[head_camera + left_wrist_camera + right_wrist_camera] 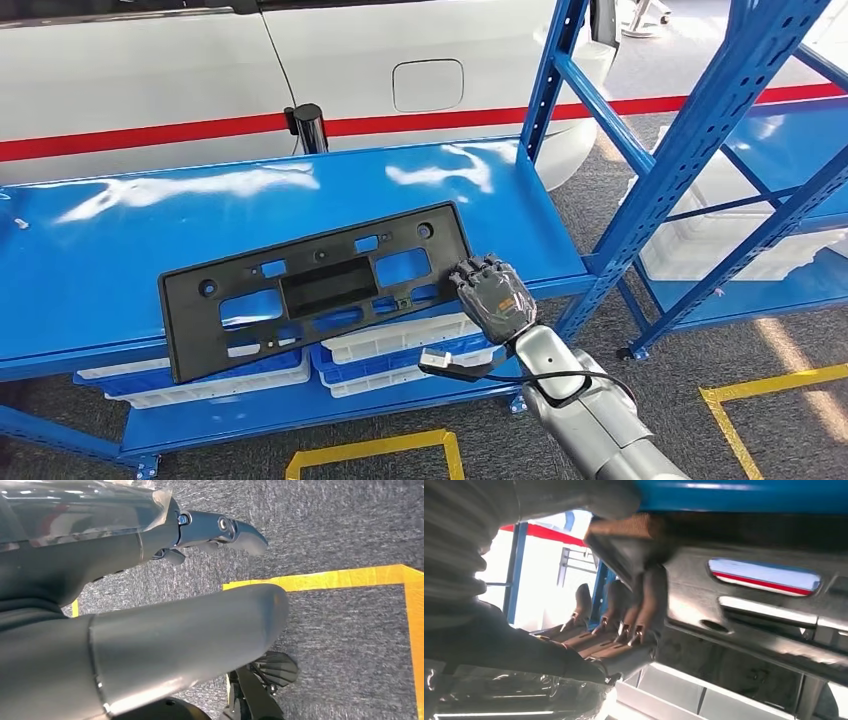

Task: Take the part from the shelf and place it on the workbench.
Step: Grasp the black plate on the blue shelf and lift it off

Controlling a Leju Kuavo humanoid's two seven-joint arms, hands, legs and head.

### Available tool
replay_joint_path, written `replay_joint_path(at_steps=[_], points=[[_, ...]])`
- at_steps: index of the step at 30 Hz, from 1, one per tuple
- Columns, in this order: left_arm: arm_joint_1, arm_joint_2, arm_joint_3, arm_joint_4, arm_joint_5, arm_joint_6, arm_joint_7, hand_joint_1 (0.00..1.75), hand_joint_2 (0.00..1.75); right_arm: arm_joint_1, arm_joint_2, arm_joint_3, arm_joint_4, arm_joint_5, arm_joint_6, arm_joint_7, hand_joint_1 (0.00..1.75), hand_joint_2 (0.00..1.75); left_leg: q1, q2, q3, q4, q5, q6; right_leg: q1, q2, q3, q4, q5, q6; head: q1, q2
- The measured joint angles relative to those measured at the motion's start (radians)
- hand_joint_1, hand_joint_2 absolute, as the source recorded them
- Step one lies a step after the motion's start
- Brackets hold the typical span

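Right wrist view shows robot hand [624, 625] fingers under the part [749, 625].

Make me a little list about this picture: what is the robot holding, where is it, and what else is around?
part: black plastic panel with cut-out holes
where: lying tilted on the blue shelf, one long edge hanging past the front
right hand: grips the panel's end, fingers seen under it in the right wrist view
left hand: hangs over grey carpet, holds nothing
below: white bins on the lower level
behind: white car with a red stripe
floor: yellow tape
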Motion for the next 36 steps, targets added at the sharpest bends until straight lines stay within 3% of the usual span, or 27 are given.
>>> replay_joint_path(at_steps=[3,5,6,8,10,13,14,15,16,18,19,20,22,23,25,26,28,29,30,31,33,35,36], points=[[-0.004,-0.001,0.0,0.0,-0.001,0.0,-0.001,0.0,0.0,-0.023,-0.004,-0.011,0.0,0.002,0.004,0.006,1.69,1.75,-0.003,-0.001,-0.001,0.002,0.005,-0.011,0.001,0.001,0.137,-0.188,0.031,0.012,0.004,0.0],[-0.009,-0.002,0.0,0.0,-0.002,0.0,-0.002,0.0,0.0,-0.046,-0.008,-0.019,-0.001,0.002,0.005,0.008,1.68,1.75,-0.007,-0.005,0.001,0.003,0.004,-0.022,0.006,0.001,0.186,-0.263,0.044,0.008,0.004,0.0],[-0.01,-0.002,0.0,0.0,-0.002,0.0,-0.002,0.0,0.0,-0.052,-0.01,-0.022,-0.001,0.002,0.005,0.009,1.68,1.75,-0.008,-0.008,0.001,0.002,0.004,-0.029,0.009,0.0,0.188,-0.268,0.047,0.005,0.004,0.0],[-0.009,-0.002,0.0,0.0,-0.002,0.0,-0.002,0.0,0.0,-0.056,-0.011,-0.025,-0.001,0.002,0.006,0.01,1.68,1.75,-0.004,-0.012,0.002,0.002,0.0,-0.041,0.002,-0.001,0.194,-0.272,0.051,-0.004,0.003,0.0],[-0.008,-0.002,0.0,0.0,-0.002,0.0,-0.002,0.0,0.0,-0.057,-0.011,-0.025,-0.001,0.002,0.006,0.01,1.64,1.75,0.001,-0.02,-0.023,0.05,-0.025,-0.052,-0.009,-0.003,0.201,-0.277,0.049,-0.016,0.0,0.0],[-0.005,-0.002,0.0,0.0,-0.002,0.0,-0.002,0.0,0.0,-0.057,-0.01,-0.025,-0.001,0.003,0.006,0.01,1.64,1.75,0.006,-0.028,-0.133,0.232,-0.091,-0.066,-0.01,-0.003,0.21,-0.278,0.038,-0.031,-0.005,0.0],[-0.003,-0.002,0.0,0.0,-0.002,0.0,-0.002,0.0,0.0,-0.055,-0.01,-0.025,0.0,0.003,0.006,0.01,1.68,1.75,0.007,-0.029,-0.165,0.268,-0.09,-0.069,-0.01,-0.002,0.214,-0.278,0.034,-0.032,-0.006,0.0],[-0.001,-0.002,0.0,0.0,-0.002,0.0,-0.002,0.0,0.0,-0.054,-0.01,-0.025,0.0,0.003,0.006,0.01,1.71,1.75,0.009,-0.029,-0.185,0.274,-0.07,-0.071,-0.01,-0.001,0.219,-0.278,0.029,-0.032,-0.006,0.0],[0.001,-0.002,0.0,0.0,-0.002,0.0,-0.002,0.0,0.0,-0.053,-0.01,-0.025,0.0,0.004,0.006,0.01,1.74,1.75,0.01,-0.029,-0.184,0.24,-0.029,-0.071,-0.01,0.0,0.227,-0.278,0.022,-0.029,-0.006,0.0],[0.003,-0.002,0.0,0.0,-0.002,0.0,-0.002,0.0,0.0,-0.053,-0.009,-0.025,0.0,0.004,0.007,0.01,1.7,1.75,0.01,-0.027,-0.143,0.113,0.06,-0.068,-0.01,0.002,0.245,-0.278,0.006,-0.02,-0.007,0.0],[0.002,-0.002,0.0,0.001,-0.002,0.0,-0.002,0.0,0.0,-0.053,-0.009,-0.025,0.0,0.004,0.008,0.01,1.44,1.75,0.008,-0.026,-0.119,0.057,0.083,-0.064,-0.006,0.002,0.252,-0.278,-0.002,-0.015,-0.008,0.0],[0.001,-0.002,0.0,0.001,-0.002,0.0,-0.001,0.0,0.0,-0.054,-0.008,-0.025,0.0,0.004,0.008,0.01,1.01,1.75,0.004,-0.025,-0.103,0.025,0.091,-0.059,-0.003,0.002,0.255,-0.279,-0.007,-0.009,-0.008,0.0],[-0.001,-0.002,0.0,0.002,-0.002,0.0,-0.001,0.0,0.0,-0.054,-0.008,-0.025,0.0,0.004,0.01,0.01,0.17,1.75,-0.003,-0.024,-0.092,0.008,0.082,-0.049,0.0,0.0,0.258,-0.285,-0.012,0.002,-0.008,0.0],[0.0,-0.003,0.0,0.002,-0.002,0.0,0.0,0.0,0.0,-0.053,-0.007,-0.025,-0.001,0.004,0.009,0.01,0.0,1.75,-0.002,-0.025,-0.088,0.003,0.082,-0.042,0.001,-0.002,0.259,-0.287,-0.015,0.008,-0.007,0.0],[0.001,-0.004,0.0,0.002,-0.002,0.0,0.001,0.0,0.0,-0.053,-0.007,-0.028,-0.003,0.001,0.007,0.011,0.0,1.75,0.0,-0.026,-0.073,-0.012,0.081,-0.027,0.001,-0.003,0.244,-0.251,-0.033,0.013,-0.006,0.0],[0.0,-0.004,0.0,0.002,-0.002,0.0,0.002,0.0,0.0,-0.053,-0.008,-0.03,-0.004,0.0,0.006,0.011,0.0,1.75,0.002,-0.026,-0.065,-0.018,0.08,-0.019,0.001,-0.002,0.217,-0.203,-0.051,0.011,-0.005,0.0],[-0.002,-0.006,0.0,0.002,-0.002,-0.001,0.002,0.0,0.0,-0.049,-0.011,-0.031,-0.004,-0.002,0.003,0.01,0.0,1.75,0.0,-0.029,-0.057,-0.02,0.072,-0.011,0.0,0.001,0.136,-0.068,-0.089,0.007,-0.003,0.0],[-0.002,-0.007,0.0,0.002,-0.002,-0.001,0.002,0.0,0.0,-0.047,-0.013,-0.031,-0.004,-0.003,-0.001,0.008,0.0,1.75,0.0,-0.032,-0.053,-0.02,0.068,-0.01,0.0,0.002,0.1,-0.019,-0.096,0.01,-0.003,0.0],[-0.001,-0.007,0.0,0.002,-0.002,0.0,0.002,0.0,0.0,-0.045,-0.015,-0.031,-0.005,-0.004,-0.005,0.006,0.0,1.75,-0.001,-0.034,-0.047,-0.02,0.063,-0.01,-0.001,0.002,0.08,-0.003,-0.087,0.017,-0.002,0.0],[0.0,-0.007,0.0,0.002,-0.001,0.0,0.002,0.0,0.0,-0.045,-0.016,-0.031,-0.005,-0.005,-0.008,0.005,0.0,1.75,0.0,-0.037,-0.04,-0.02,0.058,-0.012,-0.001,0.002,0.08,-0.028,-0.061,0.026,-0.002,0.0],[0.001,-0.008,0.0,0.002,-0.001,0.0,0.003,0.0,0.0,-0.047,-0.018,-0.032,-0.006,-0.008,-0.011,0.003,0.0,1.75,0.0,-0.041,-0.023,-0.019,0.046,-0.02,-0.006,0.001,0.128,-0.164,0.016,0.043,-0.001,0.0],[0.001,-0.009,0.0,0.002,-0.001,0.0,0.003,0.0,0.0,-0.048,-0.018,-0.032,-0.007,-0.009,-0.011,0.001,0.0,1.75,-0.005,-0.045,-0.013,-0.017,0.033,-0.03,-0.008,0.001,0.171,-0.267,0.063,0.038,-0.001,0.0],[0.0,-0.009,0.0,0.002,-0.001,0.0,0.004,0.0,0.0,-0.05,-0.018,-0.032,-0.008,-0.009,-0.011,0.001,0.0,1.75,-0.007,-0.046,-0.011,-0.016,0.029,-0.028,-0.009,0.002,0.179,-0.282,0.069,0.031,-0.002,0.0]])
